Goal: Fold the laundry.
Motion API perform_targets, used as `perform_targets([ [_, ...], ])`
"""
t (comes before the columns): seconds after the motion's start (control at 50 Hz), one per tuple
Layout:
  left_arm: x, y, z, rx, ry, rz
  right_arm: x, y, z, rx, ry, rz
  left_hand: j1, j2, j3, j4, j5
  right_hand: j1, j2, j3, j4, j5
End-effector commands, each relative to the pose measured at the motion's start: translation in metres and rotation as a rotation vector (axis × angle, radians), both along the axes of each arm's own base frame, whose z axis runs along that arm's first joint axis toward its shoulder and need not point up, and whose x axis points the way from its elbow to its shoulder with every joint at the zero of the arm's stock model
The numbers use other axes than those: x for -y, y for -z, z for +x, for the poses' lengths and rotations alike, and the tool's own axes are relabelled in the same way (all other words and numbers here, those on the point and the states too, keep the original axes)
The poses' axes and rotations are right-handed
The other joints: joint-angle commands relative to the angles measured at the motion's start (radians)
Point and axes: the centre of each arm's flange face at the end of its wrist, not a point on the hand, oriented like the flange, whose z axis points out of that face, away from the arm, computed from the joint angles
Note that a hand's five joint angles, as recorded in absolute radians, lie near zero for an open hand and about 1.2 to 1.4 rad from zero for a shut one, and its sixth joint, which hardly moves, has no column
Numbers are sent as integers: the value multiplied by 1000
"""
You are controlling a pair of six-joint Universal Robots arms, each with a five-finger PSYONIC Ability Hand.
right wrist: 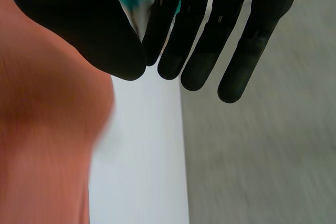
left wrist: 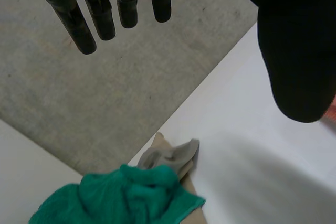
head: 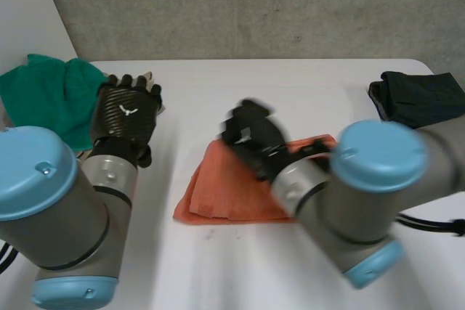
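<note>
As you see from the head view, the folded orange cloth [head: 218, 194] lies on the desk [head: 218, 266], long axis across, under your right hand [head: 251, 136], with the left hand [head: 127, 110] well apart. Left wrist view: fingers [left wrist: 73, 19] straight, empty. Right wrist view: fingers [right wrist: 236, 72] straight, cloth thumb-side.

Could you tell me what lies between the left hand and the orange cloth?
Nothing: in the head view, the table between the left hand and the orange cloth is bare.

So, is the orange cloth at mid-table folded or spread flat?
Folded. The orange cloth lies as a compact rectangle, and the head view shows stacked layers along its near edge.
</note>
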Motion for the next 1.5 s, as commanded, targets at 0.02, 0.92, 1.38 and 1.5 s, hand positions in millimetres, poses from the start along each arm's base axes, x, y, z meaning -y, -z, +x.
perform_targets([
  [0.02, 5, 14, 15, 21, -27, 43, -37, 48, 40, -63, -201, 102, 11, -7, -13, -4, -20, 491, 190, 176, 165, 163],
  [0.92, -8, 6, -6, -199, 285, 117, 82, 43, -148, 128, 580, 332, 14, -4, -11, -1, -17, 525, 224, 210, 199, 197],
  [1.38, -6, 1, 11, -206, 234, 101, -70, 80, 17, -150, -226, 60, 11, -7, -13, -4, -20, -208, -509, -523, -534, -536],
  [1.5, -1, -6, 10, -214, 234, 75, -61, 43, 10, 8, -151, 148, 13, -4, -11, -1, -17, -697, -998, -1012, -1023, -1025],
])
